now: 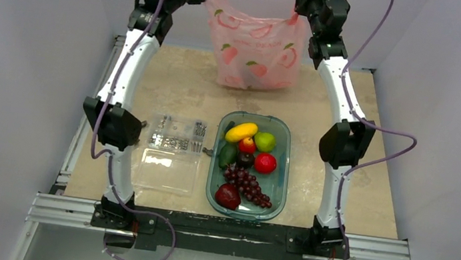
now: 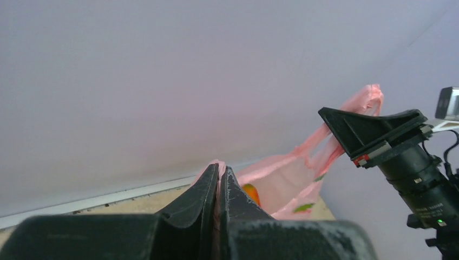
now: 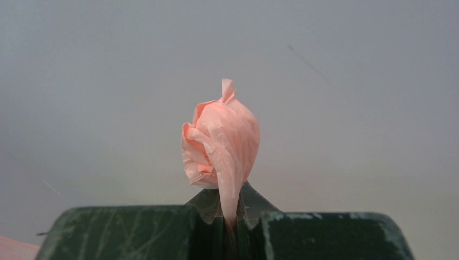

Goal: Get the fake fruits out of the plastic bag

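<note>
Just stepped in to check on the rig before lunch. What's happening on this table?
Both arms hold the pink plastic bag up over the far end of the table. The left tool and the right tool are each shut on its top edge, one at either side. The bag hangs between them, and an orange item shows inside, probably a fruit not yet taken out. The green tray in the middle holds assorted fruits.
</note>
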Robot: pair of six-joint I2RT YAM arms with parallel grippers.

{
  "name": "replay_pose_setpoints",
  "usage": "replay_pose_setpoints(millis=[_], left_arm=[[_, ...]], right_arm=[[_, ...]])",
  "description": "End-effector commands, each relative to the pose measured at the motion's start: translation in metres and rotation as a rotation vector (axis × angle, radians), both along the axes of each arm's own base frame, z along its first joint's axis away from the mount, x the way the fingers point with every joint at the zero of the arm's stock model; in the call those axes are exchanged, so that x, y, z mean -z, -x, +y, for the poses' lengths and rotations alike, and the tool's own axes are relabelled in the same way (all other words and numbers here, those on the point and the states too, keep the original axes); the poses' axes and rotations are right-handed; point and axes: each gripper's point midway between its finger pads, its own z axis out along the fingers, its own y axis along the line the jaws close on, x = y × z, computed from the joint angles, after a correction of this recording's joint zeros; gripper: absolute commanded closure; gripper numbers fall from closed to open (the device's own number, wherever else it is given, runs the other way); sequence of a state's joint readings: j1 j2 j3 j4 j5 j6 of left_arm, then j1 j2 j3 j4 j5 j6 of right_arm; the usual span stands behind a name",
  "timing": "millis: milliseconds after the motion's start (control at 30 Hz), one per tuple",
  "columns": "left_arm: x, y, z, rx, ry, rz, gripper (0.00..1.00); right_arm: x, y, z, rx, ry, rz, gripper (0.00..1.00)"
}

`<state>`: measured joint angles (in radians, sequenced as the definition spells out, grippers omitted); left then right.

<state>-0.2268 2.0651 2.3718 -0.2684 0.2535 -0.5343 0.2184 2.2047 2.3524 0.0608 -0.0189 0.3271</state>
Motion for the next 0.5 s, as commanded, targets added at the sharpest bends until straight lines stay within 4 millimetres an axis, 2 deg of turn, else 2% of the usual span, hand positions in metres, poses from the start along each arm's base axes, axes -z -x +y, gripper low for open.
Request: replay_pose_setpoints(millis=[0,67,100,133,167,200,300,400,467], left_arm=[[-0.04,0.037,-0.008,0.11,0.0,-0.113,1.0],[-0.022,0.047,-0.011,0.144,-0.009,-0.07,1.0],[-0.011,0.053,-0.013,0.163,-0.009,-0.042,1.0],[0.005,0.06,-0.016,0.181,-0.005,-0.002,1.0],[0.023,0.066,-0.018,0.199,0.0,0.039,1.0],[0.033,0.076,-0.019,0.215,0.007,0.065,1.0],[0.08,0.103,-0.021,0.261,-0.006,0.179,1.0],[0.11,0.132,-0.014,0.237,-0.044,0.218,1.0],[0.129,0.15,-0.008,0.208,-0.057,0.241,1.0]], right_arm=[[-0.066,0.021,-0.002,-0.02,-0.084,-0.177,1.0],[-0.048,0.023,-0.002,-0.017,-0.082,-0.121,1.0],[-0.025,0.023,-0.002,-0.021,-0.073,-0.069,1.0],[-0.02,0.033,-0.001,-0.036,-0.07,-0.054,0.98],[-0.01,0.04,0.003,-0.06,-0.064,-0.034,0.91],[0.006,0.047,0.008,-0.087,-0.051,-0.002,0.86],[0.052,0.066,0.021,-0.111,0.018,0.127,0.74],[0.101,0.09,0.024,-0.097,0.1,0.293,0.63],[0.123,0.108,0.024,-0.078,0.157,0.366,0.55]])
